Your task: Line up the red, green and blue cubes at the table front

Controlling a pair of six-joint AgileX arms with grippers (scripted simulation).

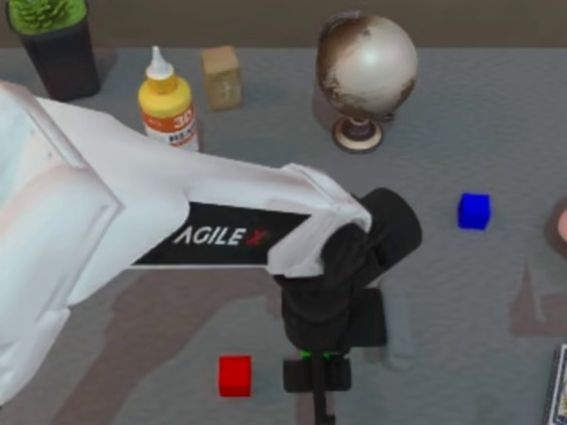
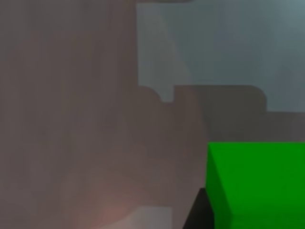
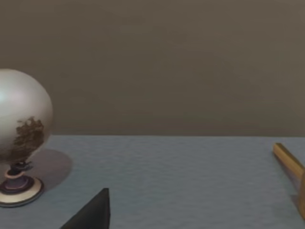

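My left arm reaches across the grey-blue table [image 1: 461, 301] to its front middle. Its gripper [image 1: 317, 376] points down over the green cube [image 1: 306, 355], of which only thin slivers show beside the black wrist. In the left wrist view the green cube [image 2: 257, 186] fills the corner, with one dark finger [image 2: 196, 214] pressed against its side. The red cube [image 1: 235, 375] lies at the table front, just left of the gripper. Farther back on the right sits the blue cube [image 1: 474, 211]. Of my right gripper only one dark fingertip [image 3: 95, 212] shows, above bare table.
Along the back stand a potted plant [image 1: 58, 44], a yellow bottle [image 1: 166, 104], a tan block [image 1: 221, 77] and a globe [image 1: 365, 66]. A pinkish object [image 1: 560, 226] shows at the right edge and a patterned flat thing [image 1: 558, 394] at the front right corner.
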